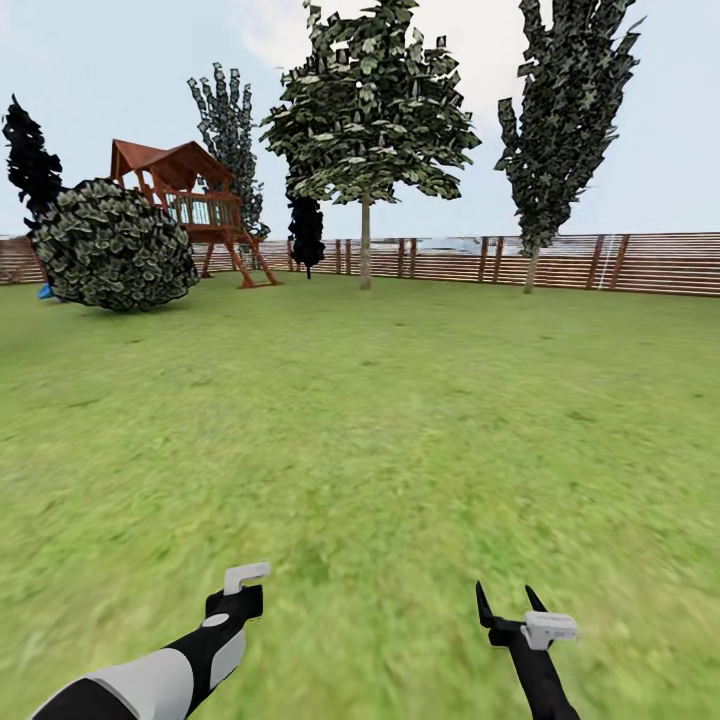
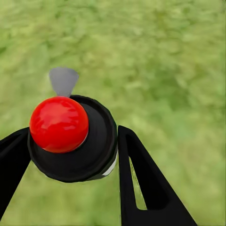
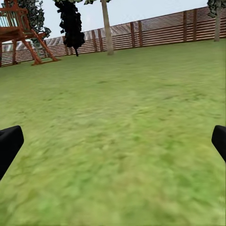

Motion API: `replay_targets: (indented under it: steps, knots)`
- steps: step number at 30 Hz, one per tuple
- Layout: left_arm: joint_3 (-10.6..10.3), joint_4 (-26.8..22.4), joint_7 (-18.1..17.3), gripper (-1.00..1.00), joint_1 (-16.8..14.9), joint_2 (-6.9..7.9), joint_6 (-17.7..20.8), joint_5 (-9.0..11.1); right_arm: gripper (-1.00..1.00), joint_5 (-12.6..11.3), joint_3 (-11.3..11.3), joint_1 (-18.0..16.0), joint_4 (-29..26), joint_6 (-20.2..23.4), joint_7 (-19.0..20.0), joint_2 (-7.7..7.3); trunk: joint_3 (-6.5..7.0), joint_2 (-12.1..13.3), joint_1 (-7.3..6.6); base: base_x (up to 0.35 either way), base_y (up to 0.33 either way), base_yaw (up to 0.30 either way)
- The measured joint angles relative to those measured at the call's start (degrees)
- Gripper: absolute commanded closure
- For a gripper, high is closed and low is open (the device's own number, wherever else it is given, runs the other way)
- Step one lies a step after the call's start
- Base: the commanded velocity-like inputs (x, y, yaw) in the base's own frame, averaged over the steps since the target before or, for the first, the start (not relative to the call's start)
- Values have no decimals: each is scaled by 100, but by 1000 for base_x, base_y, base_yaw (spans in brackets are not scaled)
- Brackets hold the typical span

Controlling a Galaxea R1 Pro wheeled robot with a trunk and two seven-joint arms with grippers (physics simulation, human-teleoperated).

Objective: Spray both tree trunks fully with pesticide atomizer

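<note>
My left arm (image 1: 170, 675) reaches toward one to two o'clock, its jaws clamped on the pesticide atomizer (image 2: 70, 139). My right gripper (image 1: 510, 605) points forward, jaws spread wide.

two leafy trees (image 1: 372, 110) (image 1: 565, 110), three dark cypresses (image 1: 305, 232), one bush (image 1: 115, 245), one playhouse (image 1: 190, 200)

Open grass (image 1: 380, 420) lies before my right gripper (image 1: 510, 603) as far as the fence (image 1: 560, 262). Before that fence stand two trees (image 1: 365, 245), a dark cypress (image 1: 306, 232), a play tower (image 1: 195, 205) and a round bush (image 1: 115, 245); wide gaps separate them.
</note>
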Motion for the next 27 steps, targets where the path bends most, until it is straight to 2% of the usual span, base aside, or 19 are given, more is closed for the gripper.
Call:
replay_targets:
  steps: [27]
  knots:
    - [0,0,0,100,0,0,1,0,-100,0,0,4,0,2,4,0,0,0,0,337,0,0]
